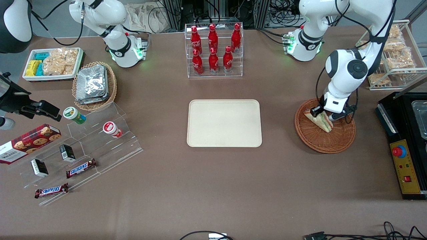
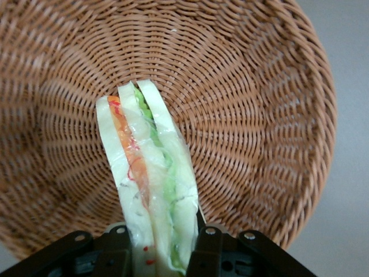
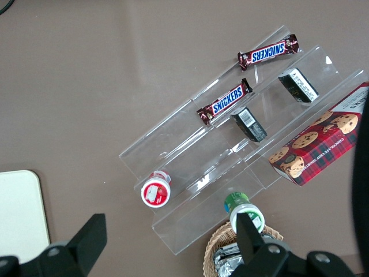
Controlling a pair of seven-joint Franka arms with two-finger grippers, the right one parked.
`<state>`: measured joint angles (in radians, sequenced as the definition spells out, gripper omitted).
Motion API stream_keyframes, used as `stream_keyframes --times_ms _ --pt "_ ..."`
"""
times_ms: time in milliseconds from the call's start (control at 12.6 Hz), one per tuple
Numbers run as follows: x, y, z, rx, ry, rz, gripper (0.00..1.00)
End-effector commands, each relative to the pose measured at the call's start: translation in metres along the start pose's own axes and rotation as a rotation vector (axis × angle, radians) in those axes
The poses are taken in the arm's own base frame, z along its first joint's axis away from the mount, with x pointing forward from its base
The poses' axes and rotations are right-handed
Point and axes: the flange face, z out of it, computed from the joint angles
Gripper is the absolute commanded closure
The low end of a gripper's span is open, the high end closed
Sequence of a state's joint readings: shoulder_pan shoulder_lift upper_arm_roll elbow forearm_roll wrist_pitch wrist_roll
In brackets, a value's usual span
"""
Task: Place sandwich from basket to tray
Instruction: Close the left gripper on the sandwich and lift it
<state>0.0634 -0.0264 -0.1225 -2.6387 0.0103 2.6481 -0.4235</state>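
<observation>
A: Where is the sandwich (image 1: 319, 119) at this moment?

B: In the reddish wicker basket (image 1: 340, 141), at the right of the front frame. The gripper (image 1: 326, 116) is down inside that basket with its two fingers clamped on the sandwich, one on each side of the wedge. The wrist camera shows the sandwich (image 2: 151, 184) standing on edge between the black fingers (image 2: 216, 254), with the basket (image 2: 259, 92) weave all round it.

A: And the tray (image 1: 224, 123)?

B: One tray, in the middle of the front frame, nothing on it, well apart from the basket.

A: What else can you count?

B: Six red bottles (image 1: 212, 48) in a clear rack at upper centre. Two Snickers bars (image 1: 81, 168) at lower left, on a clear stepped stand. Two small round cups (image 1: 74, 115) on that stand. One cookie box (image 1: 25, 142) at the left edge. One lighter basket of foil packets (image 1: 94, 86) at upper left.
</observation>
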Motion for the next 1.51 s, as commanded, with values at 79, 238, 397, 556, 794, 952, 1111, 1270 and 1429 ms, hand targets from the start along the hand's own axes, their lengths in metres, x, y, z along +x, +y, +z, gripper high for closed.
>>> stream_keyframes --times_ms 79,238,397,556,794,952,1111,1270,1429 --pt "0.007 -0.012 -0.065 0.005 0.051 0.164 0.86" --pt "0.013 -0.019 -0.081 -0.001 0.067 0.199 0.85" --pt "0.017 -0.016 -0.094 0.005 0.053 0.222 0.86" --pt "0.021 -0.007 -0.109 0.014 0.028 0.282 0.87" --pt "0.024 0.014 -0.135 0.011 0.025 0.404 0.88" --pt "0.015 0.054 -0.148 -0.003 0.053 0.494 0.88" --pt "0.005 0.09 -0.154 -0.013 0.062 0.566 0.87" --pt "-0.009 0.12 -0.15 -0.017 0.052 0.625 0.84" --pt "-0.022 0.154 -0.147 -0.027 0.046 0.66 0.82"
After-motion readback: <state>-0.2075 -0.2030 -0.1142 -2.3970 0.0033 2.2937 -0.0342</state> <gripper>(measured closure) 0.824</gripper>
